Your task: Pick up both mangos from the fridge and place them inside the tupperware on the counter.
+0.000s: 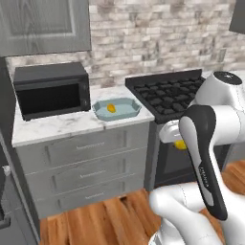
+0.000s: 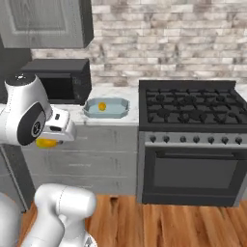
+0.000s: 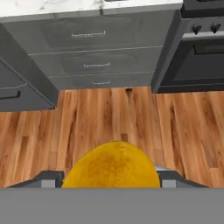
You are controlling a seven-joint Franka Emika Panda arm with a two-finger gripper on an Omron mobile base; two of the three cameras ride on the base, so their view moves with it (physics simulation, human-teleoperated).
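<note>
The gripper pinches one mango between its jaws, the rounded, dimpled yellow-orange fruit bulging up between the two dark finger tips in the hand view; from the left base view the same fruit shows as a small yellow patch under the white wrist, held out in front of the oven and below counter height; from the right base view it peeks out beneath the white hand. Below the hand lies a wood-plank floor of warm orange-brown boards. A second mango rests inside the tupperware, a shallow pale blue-grey tray with cut corners and a wide rim; so two mangos in all, one held and one in the tray. The tray sits on the counter, white marble with grey veins, between a boxy black microwave and a black stove top with grated burners; three grey drawers with slim handles are stacked under the counter; a pale brick wall rises behind.
</note>
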